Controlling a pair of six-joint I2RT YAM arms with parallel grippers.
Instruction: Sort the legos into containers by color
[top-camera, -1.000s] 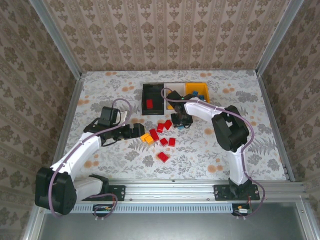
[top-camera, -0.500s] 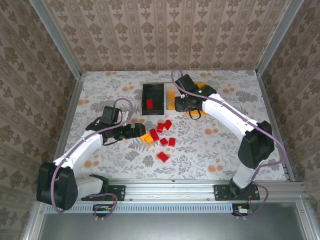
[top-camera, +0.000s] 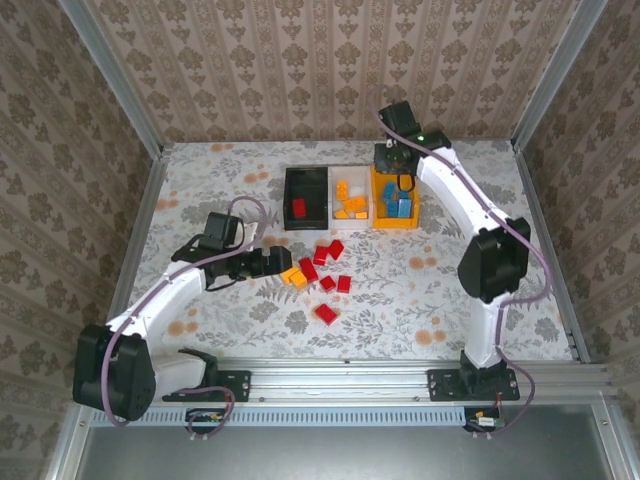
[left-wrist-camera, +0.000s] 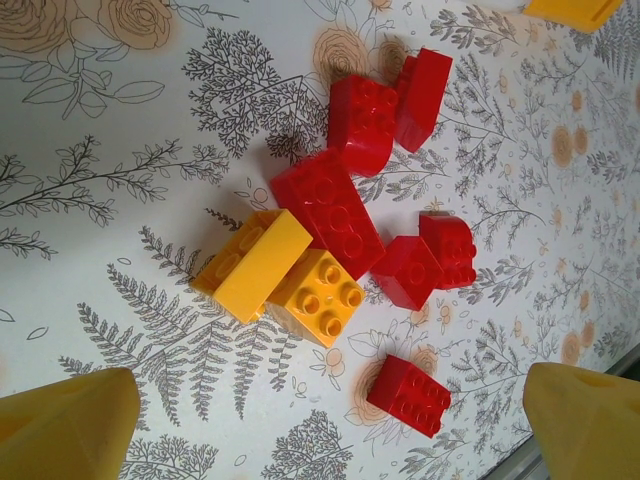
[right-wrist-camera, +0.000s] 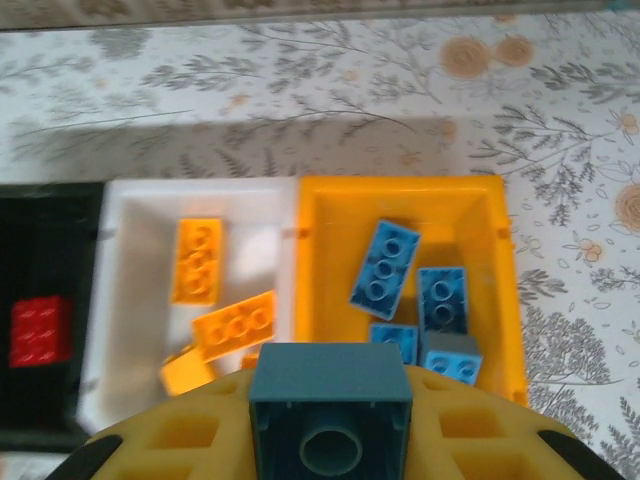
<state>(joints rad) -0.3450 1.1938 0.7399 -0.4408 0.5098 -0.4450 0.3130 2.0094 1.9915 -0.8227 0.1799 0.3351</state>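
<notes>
Three containers stand in a row at the back: black (top-camera: 288, 200), white (top-camera: 352, 175) and orange-yellow (top-camera: 395, 225). My right gripper (right-wrist-camera: 330, 425) is shut on a blue lego (right-wrist-camera: 330, 385), held above the near edge of the orange-yellow container (right-wrist-camera: 330, 230), where several blue legos (right-wrist-camera: 385, 262) lie. Orange legos (right-wrist-camera: 198, 260) lie in the white container (right-wrist-camera: 140, 230). One red lego (right-wrist-camera: 40, 330) is in the black one (right-wrist-camera: 50, 240). My left gripper (left-wrist-camera: 330, 430) is open just above the table, beside two orange legos (left-wrist-camera: 255, 262) and several red ones (left-wrist-camera: 330, 210).
A single red lego (top-camera: 325, 313) lies apart, nearer the front rail (top-camera: 350, 368). Aluminium posts and patterned walls close the table on three sides. The right arm (top-camera: 470, 220) stretches up the right half of the table.
The right arm has swung from the loose pile up and rightward to above the orange-yellow container, carrying the blue lego. The left gripper has stayed by the orange legos.
</notes>
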